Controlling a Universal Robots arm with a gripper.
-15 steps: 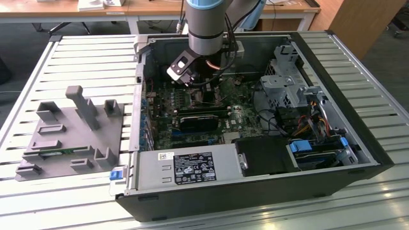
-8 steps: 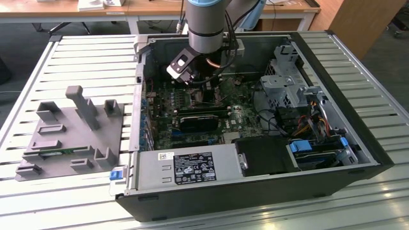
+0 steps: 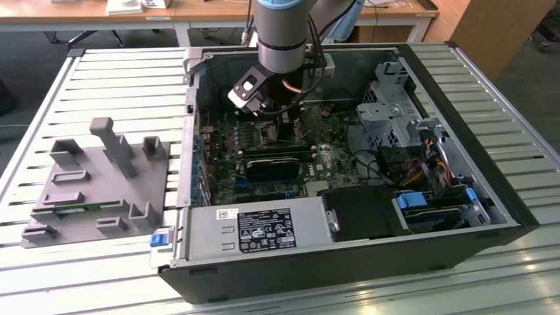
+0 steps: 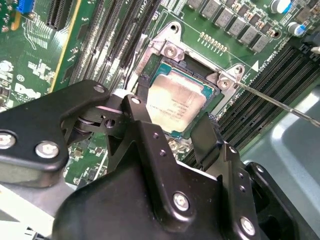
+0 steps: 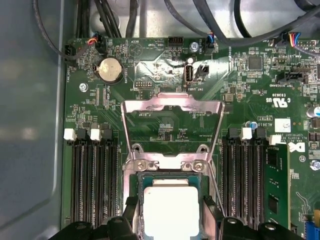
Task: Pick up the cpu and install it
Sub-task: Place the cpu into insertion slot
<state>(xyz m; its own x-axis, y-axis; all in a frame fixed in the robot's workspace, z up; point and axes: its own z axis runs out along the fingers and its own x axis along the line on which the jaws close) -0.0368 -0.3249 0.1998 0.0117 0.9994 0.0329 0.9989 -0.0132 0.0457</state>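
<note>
Tool (image 4: pixel 174 106) over cpu (image 5: pixel 170 210) | cpu in mobo socket (image 4: pixel 170 50) | load plate (image 5: pixel 172 104) up

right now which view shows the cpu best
The second wrist view: the cpu shows nearly whole, metal top up, in its socket. The first wrist view cuts part off. In the exterior view the arm stands over that spot.

cpu (image 5: pixel 167 210) — cut off at first wrist view's edge; second wrist view: corner behind gripper (image 4: pixel 172 116).
</note>
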